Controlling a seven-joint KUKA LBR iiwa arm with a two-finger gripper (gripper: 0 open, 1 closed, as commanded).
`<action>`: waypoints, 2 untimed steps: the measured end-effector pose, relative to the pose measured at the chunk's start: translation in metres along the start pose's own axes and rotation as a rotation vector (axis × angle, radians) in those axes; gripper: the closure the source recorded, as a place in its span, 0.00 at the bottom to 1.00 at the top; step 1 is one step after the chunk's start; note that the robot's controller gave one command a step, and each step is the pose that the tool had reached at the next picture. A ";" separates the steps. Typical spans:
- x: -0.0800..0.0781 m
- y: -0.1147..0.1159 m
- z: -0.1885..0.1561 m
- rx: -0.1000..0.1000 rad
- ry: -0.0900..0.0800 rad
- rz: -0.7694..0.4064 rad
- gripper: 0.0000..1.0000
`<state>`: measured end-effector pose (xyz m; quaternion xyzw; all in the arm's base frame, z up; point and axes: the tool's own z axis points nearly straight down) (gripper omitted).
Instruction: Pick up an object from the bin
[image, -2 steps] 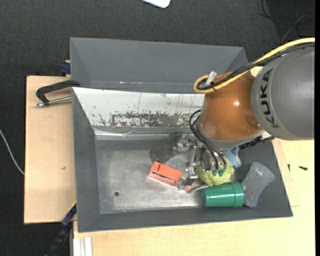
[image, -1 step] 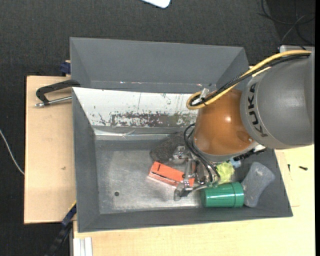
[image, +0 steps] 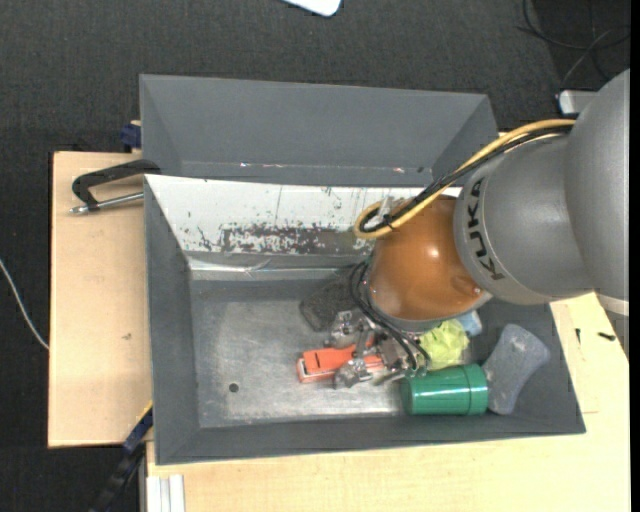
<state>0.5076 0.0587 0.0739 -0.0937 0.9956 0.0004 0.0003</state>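
I read the sheet-metal bin (image: 170, 400) as plain dull grey, though its back wall is pale and bright with a band of dark speckles across it. The flat plastic piece (image: 318, 365) on the floor is orange-red. The plastic cylinder (image: 445, 390) is deep green, the crumpled wad (image: 446, 343) yellow-green, the small scrap (image: 469, 324) light blue. The soft-edged block (image: 514, 362) looks blue-grey, the low lump (image: 323, 303) charcoal. My arm's rounded wrist cover (image: 420, 268) is glossy orange-brown, its casing (image: 545, 220) grey with black lettering, its cables (image: 470, 160) yellow and black.
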 end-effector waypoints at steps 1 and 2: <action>0.000 0.000 0.000 0.000 0.000 0.000 1.00; -0.005 0.013 -0.132 0.000 -0.003 -0.006 1.00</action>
